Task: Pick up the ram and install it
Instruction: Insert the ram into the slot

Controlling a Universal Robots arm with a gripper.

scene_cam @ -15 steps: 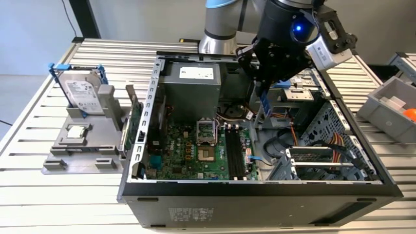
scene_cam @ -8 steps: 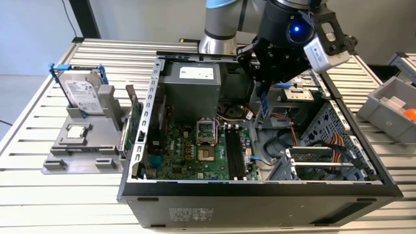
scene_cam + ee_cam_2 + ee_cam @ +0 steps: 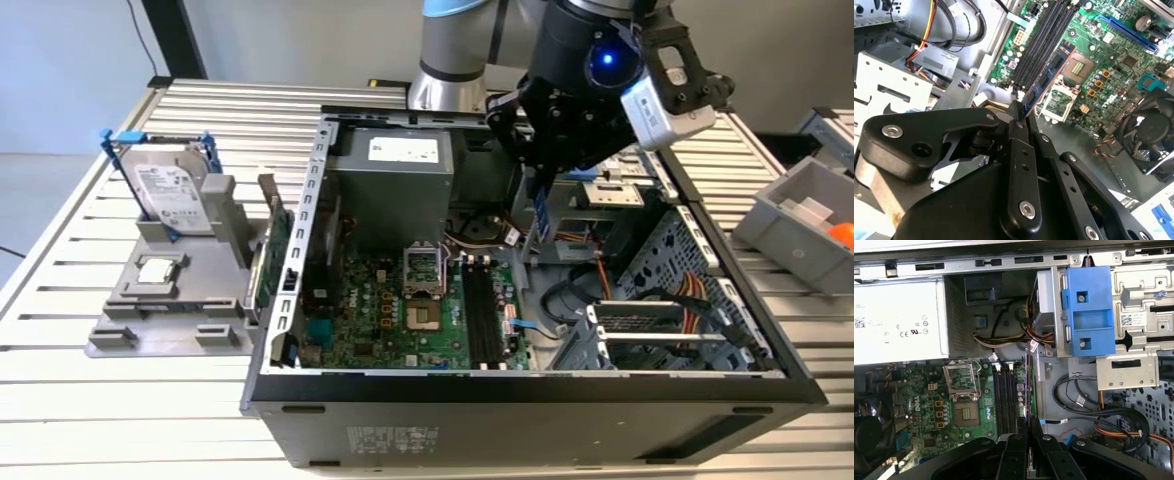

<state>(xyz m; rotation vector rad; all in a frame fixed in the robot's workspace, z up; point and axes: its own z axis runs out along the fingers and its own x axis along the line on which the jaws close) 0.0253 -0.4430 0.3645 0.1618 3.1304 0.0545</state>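
The ram (image 3: 1046, 80), blue board with black chips, is clamped at one end between the claw's (image 3: 1021, 112) fingers and sticks out from the fingertips toward the motherboard (image 3: 1114, 55). In the first wrist view it shows edge-on as a thin strip (image 3: 1027, 385) running straight out from the claw (image 3: 1029, 432), lined up along the black memory slots (image 3: 1006, 397) and just to one side of them; whether it touches a slot cannot be told. In the exterior view the claw (image 3: 541, 190) hangs above the open computer case (image 3: 534, 395), the ram (image 3: 541, 215) pointing down beneath it, memory slots (image 3: 483, 315) below and nearer the camera. CPU socket (image 3: 966, 412) lies beyond the slots from the claw. Power supply (image 3: 390, 180) sits on the exterior view's left of the claw. Drive fixture (image 3: 174, 260) stands outside the case, well apart.
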